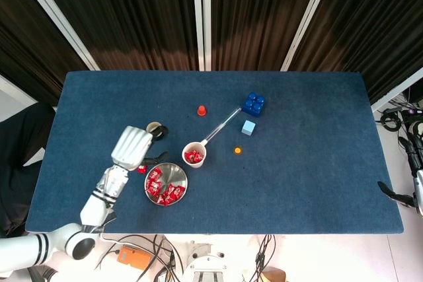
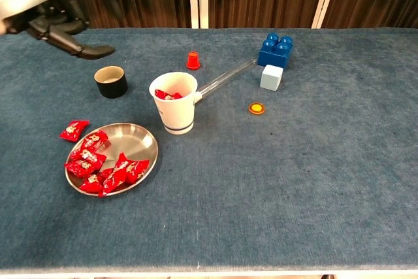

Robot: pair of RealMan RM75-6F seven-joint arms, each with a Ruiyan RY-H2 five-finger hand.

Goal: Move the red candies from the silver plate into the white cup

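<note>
A blue-carpeted tabletop (image 1: pixel 310 163) is sitting before dark curtains (image 1: pixel 264 11); at its 9 o'clock the left robot hand (image 1: pixel 131 147) is hovering, fingers spread, holding nothing.

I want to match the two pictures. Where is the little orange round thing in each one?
Head view: the orange disc lies right of the white cup, below the light blue cube.
Chest view: the orange disc lies right of the white cup, in front of the light blue cube.
Shared landmark: the blue building block beside the cube.
</note>
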